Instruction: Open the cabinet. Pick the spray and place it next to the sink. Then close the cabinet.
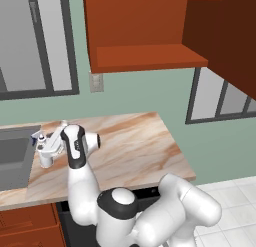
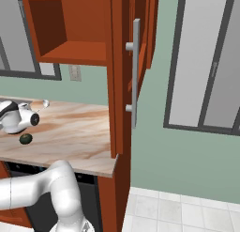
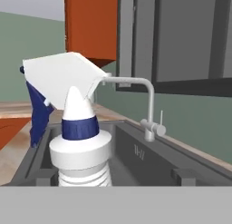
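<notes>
The spray, a white bottle with a blue nozzle, stands upright on the marble counter just right of the sink. My gripper is at the bottle's top, reaching in from the right. In the hand view the spray looms close, and my gripper is open, its fingertips spread wide on either side of the bottle's body. Behind the bottle lies the sink with its faucet. The cabinet hangs open above the counter. Its door swings out edge-on, with a grey bar handle.
A small dark green ball lies on the counter near my wrist. Windows flank the cabinet, and a wall outlet sits below it. The open door overhangs the counter's right end. Red-brown drawers run below the counter.
</notes>
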Controlling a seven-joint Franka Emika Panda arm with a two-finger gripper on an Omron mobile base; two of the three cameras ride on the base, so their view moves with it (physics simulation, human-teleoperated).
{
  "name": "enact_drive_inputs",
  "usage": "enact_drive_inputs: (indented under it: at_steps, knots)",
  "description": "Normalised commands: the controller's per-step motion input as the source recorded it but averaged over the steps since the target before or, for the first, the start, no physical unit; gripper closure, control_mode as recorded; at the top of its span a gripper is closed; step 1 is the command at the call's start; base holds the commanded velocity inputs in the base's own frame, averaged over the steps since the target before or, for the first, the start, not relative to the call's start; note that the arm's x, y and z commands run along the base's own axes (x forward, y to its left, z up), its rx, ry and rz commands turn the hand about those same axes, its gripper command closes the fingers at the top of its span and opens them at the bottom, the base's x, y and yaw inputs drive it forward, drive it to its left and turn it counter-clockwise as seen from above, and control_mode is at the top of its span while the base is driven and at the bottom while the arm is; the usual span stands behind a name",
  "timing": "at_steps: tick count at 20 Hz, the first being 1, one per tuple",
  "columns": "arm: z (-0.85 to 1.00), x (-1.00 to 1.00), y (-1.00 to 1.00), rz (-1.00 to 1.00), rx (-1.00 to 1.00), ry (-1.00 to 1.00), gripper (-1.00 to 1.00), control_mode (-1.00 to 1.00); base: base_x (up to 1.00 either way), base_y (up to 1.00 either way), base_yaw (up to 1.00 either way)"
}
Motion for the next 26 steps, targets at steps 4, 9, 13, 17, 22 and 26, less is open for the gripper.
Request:
enact_drive_inputs:
  at_steps: [4, 9, 13, 17, 22, 26]
  knots:
    - [-0.01, 0.0, -0.08, 0.0, 0.0, 0.0, -1.0, -1.0, 0.0, 0.0, 0.0]
    - [0.0, 0.0, -0.08, 0.0, 0.0, 0.0, -1.0, -1.0, 0.0, 0.0, 0.0]
    - [-0.01, 0.0, -0.01, 0.0, 0.0, 0.0, -1.0, -1.0, 0.0, 0.0, 0.0]
    - [0.0, 0.0, -0.01, 0.0, 0.0, 0.0, -1.0, -1.0, 0.0, 0.0, 0.0]
    - [0.0, -0.05, -0.1, 0.0, 0.0, 0.0, -1.0, -1.0, 0.0, 0.0, 0.0]
    - [0.05, -0.12, -0.2, 0.0, 0.0, 0.0, -1.0, -1.0, 0.0, 0.0, 0.0]
